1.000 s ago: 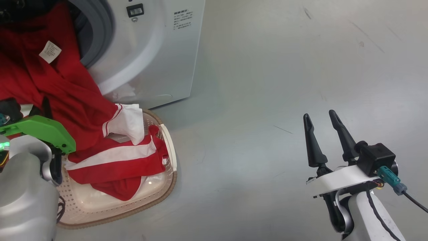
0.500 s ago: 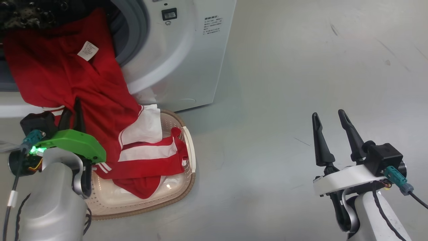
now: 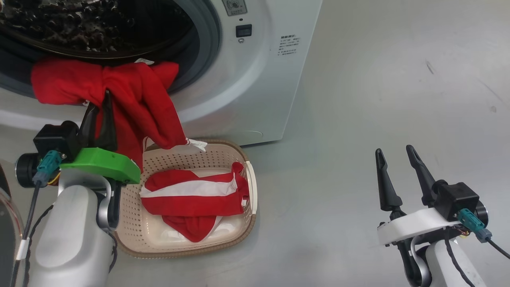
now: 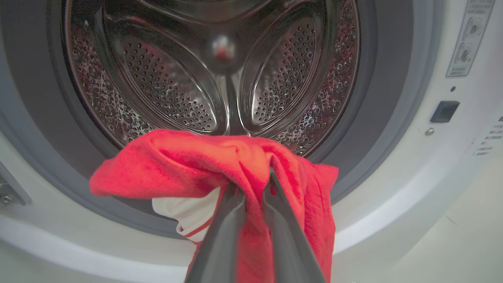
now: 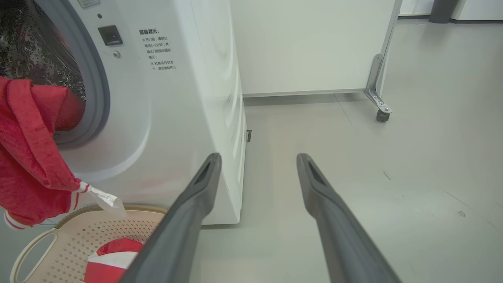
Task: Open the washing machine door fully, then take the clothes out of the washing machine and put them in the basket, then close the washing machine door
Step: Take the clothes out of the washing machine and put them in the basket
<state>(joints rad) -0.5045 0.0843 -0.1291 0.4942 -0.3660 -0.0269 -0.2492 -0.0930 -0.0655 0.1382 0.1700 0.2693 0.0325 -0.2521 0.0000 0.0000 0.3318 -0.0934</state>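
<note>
The white washing machine stands with its steel drum showing. My left gripper is shut on one of the clothes, a red garment bunched at the drum mouth. Its white-trimmed end hangs over the back rim of the cream basket. A second red and white garment lies inside the basket. A curved glassy edge at the far lower left looks like the washing machine door swung open. My right gripper is open over bare floor, well right of the basket.
Grey floor stretches to the right of the machine and basket. In the right wrist view a white panel on a caster stands behind the machine's right side.
The head camera has shifted, so the whole scene sits further right. The held garment has bunched up at the drum mouth and its white end has lifted out of the basket. The right arm has moved slightly.
</note>
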